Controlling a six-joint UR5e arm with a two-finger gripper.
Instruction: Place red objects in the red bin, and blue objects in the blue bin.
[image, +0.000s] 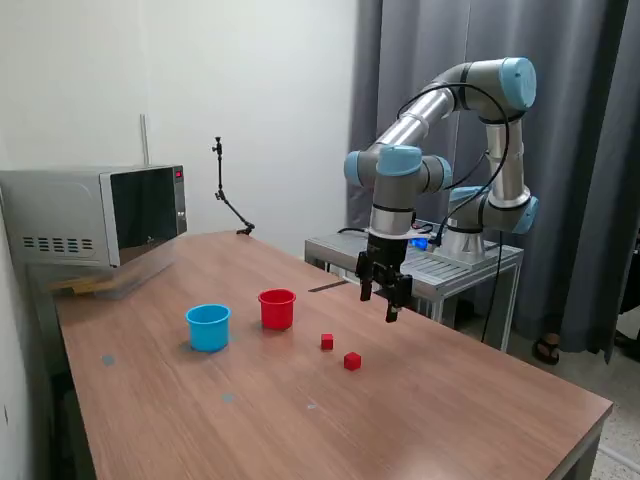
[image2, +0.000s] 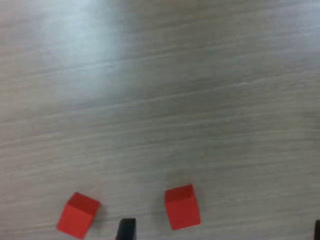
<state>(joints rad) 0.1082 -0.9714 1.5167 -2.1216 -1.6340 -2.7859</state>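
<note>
Two small red cubes lie on the wooden table: one (image: 327, 342) nearer the cups, the other (image: 352, 361) just beyond it toward the exterior view's right. Both show in the wrist view, one (image2: 78, 215) and the other (image2: 182, 206). The red cup (image: 277, 309) and the light-blue cup (image: 208, 327) stand upright side by side, to the exterior view's left of the cubes. My gripper (image: 379, 303) hangs above the table, to the right of and above the cubes, open and empty (image2: 222, 231). No dark-blue cubes are in view.
A microwave (image: 95, 215) stands at the table's back left corner. A thin black jointed stand (image: 228, 195) is clamped at the far edge. The arm's metal base table (image: 430, 262) is behind the wooden table (image: 450, 400). Grey curtains hang behind.
</note>
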